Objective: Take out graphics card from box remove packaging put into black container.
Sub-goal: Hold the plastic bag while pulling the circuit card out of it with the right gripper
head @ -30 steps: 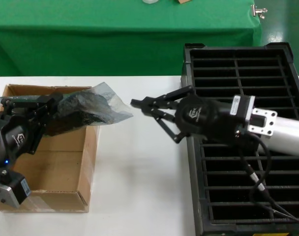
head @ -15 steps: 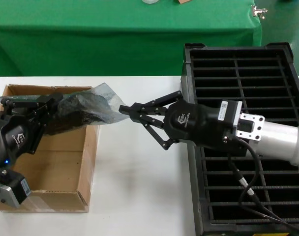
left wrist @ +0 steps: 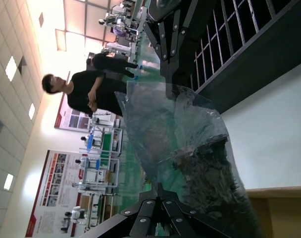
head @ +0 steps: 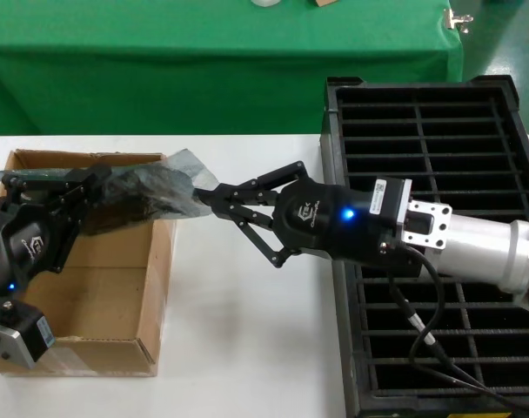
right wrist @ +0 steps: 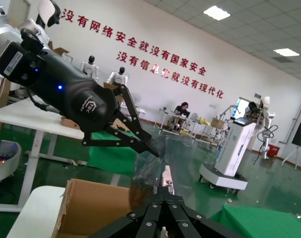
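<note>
The crinkly grey packaging (head: 151, 190) hangs over the far right corner of the brown box (head: 117, 296), held by the left gripper only. My left gripper (head: 92, 179) is shut on its middle above the box. My right gripper (head: 202, 193) is shut and only touches its right corner. In the left wrist view the left gripper (left wrist: 160, 187) pinches the packaging (left wrist: 180, 129), and the graphics card (left wrist: 210, 168) shows only as a dark shape inside it. The right gripper (right wrist: 165, 191) only touches the packaging's edge (right wrist: 150, 168) in its own view. The black container (head: 334, 113) stands at the right under the right arm.
The box and container rest on a white table (head: 247, 331). A green-draped table (head: 221, 61) runs along the back, with a small metal clip (head: 458, 19) on it. The right arm's cable (head: 421, 322) hangs over the container's slots.
My right gripper has travelled left from beside the container to the packaging's right corner and now touches it. The left gripper and the box have not moved.
</note>
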You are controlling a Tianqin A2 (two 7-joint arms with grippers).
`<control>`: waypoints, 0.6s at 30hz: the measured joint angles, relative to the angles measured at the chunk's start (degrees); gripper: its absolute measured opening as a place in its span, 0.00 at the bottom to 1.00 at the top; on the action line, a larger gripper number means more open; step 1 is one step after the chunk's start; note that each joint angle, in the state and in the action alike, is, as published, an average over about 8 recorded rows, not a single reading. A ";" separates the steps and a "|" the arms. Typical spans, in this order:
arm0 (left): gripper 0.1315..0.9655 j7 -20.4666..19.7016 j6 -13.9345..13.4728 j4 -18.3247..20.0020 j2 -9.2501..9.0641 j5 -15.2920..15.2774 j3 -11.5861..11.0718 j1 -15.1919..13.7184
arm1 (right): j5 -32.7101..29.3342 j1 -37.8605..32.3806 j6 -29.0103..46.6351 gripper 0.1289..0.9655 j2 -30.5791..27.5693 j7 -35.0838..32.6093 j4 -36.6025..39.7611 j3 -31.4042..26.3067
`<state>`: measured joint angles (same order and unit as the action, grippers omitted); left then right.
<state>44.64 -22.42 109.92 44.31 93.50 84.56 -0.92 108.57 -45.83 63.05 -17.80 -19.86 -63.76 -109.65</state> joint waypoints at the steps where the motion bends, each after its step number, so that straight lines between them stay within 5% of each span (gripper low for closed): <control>1: 0.01 0.00 0.00 0.00 0.00 0.00 0.00 0.00 | -0.03 -0.01 0.02 0.00 0.05 0.00 0.03 -0.06; 18: 0.01 0.00 0.00 0.00 0.00 0.00 0.00 0.00 | -1.57 -3.49 0.47 0.00 2.76 -1.59 7.28 -1.52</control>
<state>44.64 -22.42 109.92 44.31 93.50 84.56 -0.92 107.00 -49.33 63.52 -15.04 -21.45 -56.48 -111.16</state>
